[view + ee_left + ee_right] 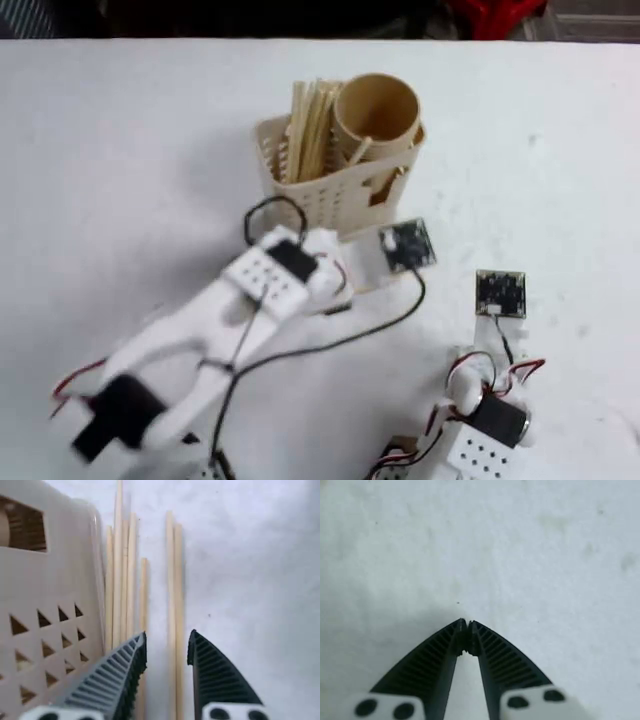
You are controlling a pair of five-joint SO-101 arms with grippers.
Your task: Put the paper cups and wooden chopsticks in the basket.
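in the high view the basket (pixel 330 195) stands upright on the counter (pixel 120 150). it holds one upright paper cup (pixel 378 118) and, just beside the cup, a bundle of chopsticks (pixel 308 120). the basket wall hides their lower ends. the left arm (pixel 250 290) covers the basket's near foot. in the left wrist view the left gripper (pixel 167 642) is open, with two chopsticks between its jaws. we cannot tell whether the jaws touch them. the right gripper (pixel 466 630) is closed, tips touching, above the counter.
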